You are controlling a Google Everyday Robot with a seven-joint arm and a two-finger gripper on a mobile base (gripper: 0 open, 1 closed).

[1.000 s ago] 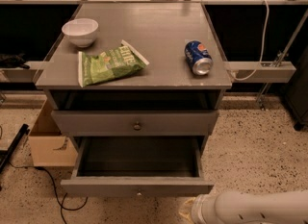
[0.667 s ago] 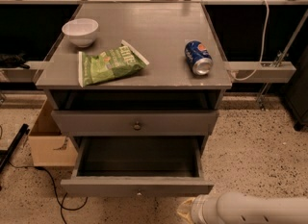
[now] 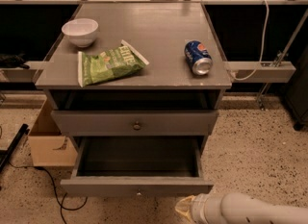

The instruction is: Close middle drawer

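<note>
The middle drawer is pulled far out of the grey cabinet, and its inside is empty and dark. Its flat front faces me with a small round knob. The uppermost drawer above it is pushed in. The lowest drawer is hidden under the open one. My gripper is at the bottom edge of the view, on the end of a white arm coming in from the right. It is low, just in front of and below the right part of the open drawer's front.
On the cabinet top lie a white bowl, a green chip bag and a blue soda can on its side. A cardboard box and cables are on the speckled floor at the left. A white cable hangs at the right.
</note>
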